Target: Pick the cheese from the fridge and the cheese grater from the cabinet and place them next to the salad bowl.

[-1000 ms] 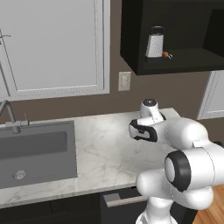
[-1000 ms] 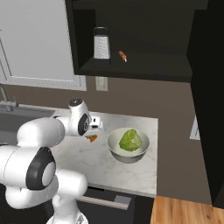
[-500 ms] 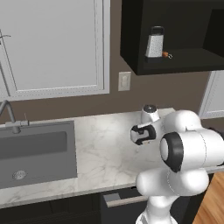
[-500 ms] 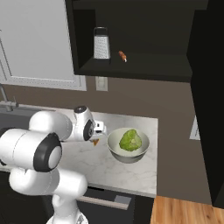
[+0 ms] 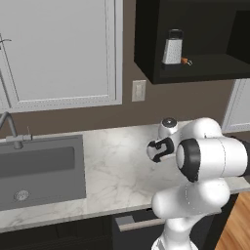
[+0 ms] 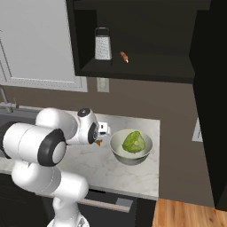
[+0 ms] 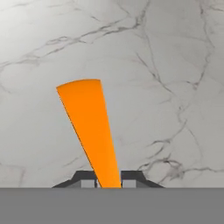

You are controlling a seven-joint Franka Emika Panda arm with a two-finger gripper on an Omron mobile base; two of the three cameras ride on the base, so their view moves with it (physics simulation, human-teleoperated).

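One cheese (image 7: 89,127) wedge lies on the marble counter (image 5: 112,166), its narrow tip between the gripper (image 7: 108,180) fingertips; whether the jaws clench it I cannot tell. One salad bowl (image 6: 116,150) sits just beside, near the counter's right edge. One grater (image 6: 103,43) stands in the cabinet (image 6: 133,66). Bare counter spreads left toward the sink (image 5: 39,171)

A kitchen: marble counter (image 5: 117,161), sink (image 5: 39,168), wall cabinet (image 6: 133,40).
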